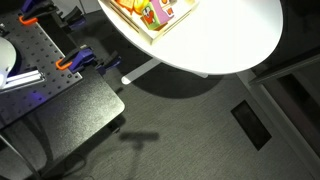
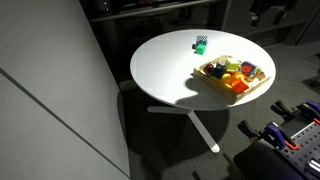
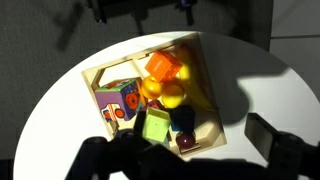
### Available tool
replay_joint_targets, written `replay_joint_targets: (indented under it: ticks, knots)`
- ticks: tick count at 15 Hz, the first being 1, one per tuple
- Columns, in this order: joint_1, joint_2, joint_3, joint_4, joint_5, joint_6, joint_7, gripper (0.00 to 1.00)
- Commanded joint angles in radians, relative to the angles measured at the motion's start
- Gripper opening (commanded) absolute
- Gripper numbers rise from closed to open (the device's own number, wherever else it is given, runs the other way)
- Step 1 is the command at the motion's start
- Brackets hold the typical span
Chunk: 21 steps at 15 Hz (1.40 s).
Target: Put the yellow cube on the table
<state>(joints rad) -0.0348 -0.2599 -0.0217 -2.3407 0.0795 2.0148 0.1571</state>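
Gripper [image 3: 140, 10] enters at the bottom of the wrist view. Its fingers stand apart with nothing between them, hanging well above the tray [image 3: 120, 60].

The tray is a shallow wooden box packed with coloured blocks, sitting on the white round worktop [image 3: 60, 120]. The yellow cube [image 3: 172, 95] lies near the middle of the tray. It is still inside the tray, not on the bare worktop. A dark blue block touches or sits just beside it on one side. The cube's exact edges are hard to tell; the picture is soft and part-shadowed.

Handling, as a judgement:
- The cube is likely light and stiff, a toy block of wood or plastic, and not fragile.
- Its smooth painted faces may slip a little under a weak pinch.
- The best hold is straight from above, across two opposite flat faces, on whichever pair has free gaps for the fingers.
- The crowding neighbours are the risk; a finger could land on the dark blue block or drag it out.

In an exterior view the tray [image 2: 215, 84] sits toward one side of the worktop [image 2: 165, 70], with plenty of bare top beside it for the drop. Farther back on the worktop stands a small teal object [image 2: 201, 43], well apart from the tray.
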Motion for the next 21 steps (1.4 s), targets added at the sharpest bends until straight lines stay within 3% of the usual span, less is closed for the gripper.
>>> replay_joint_targets:
  ticks: [1, 6, 15, 21]
  knots:
    - [-0.009, 0.118, 0.012, 0.081, -0.064, 0.044, 0.021, 1.00]
    - [0.002, 0.220, 0.005, 0.116, -0.127, 0.128, -0.028, 1.00]
    - [0.006, 0.229, 0.002, 0.095, -0.121, 0.136, -0.010, 1.00]
    - [0.004, 0.347, -0.009, 0.114, -0.181, 0.211, 0.054, 1.00]
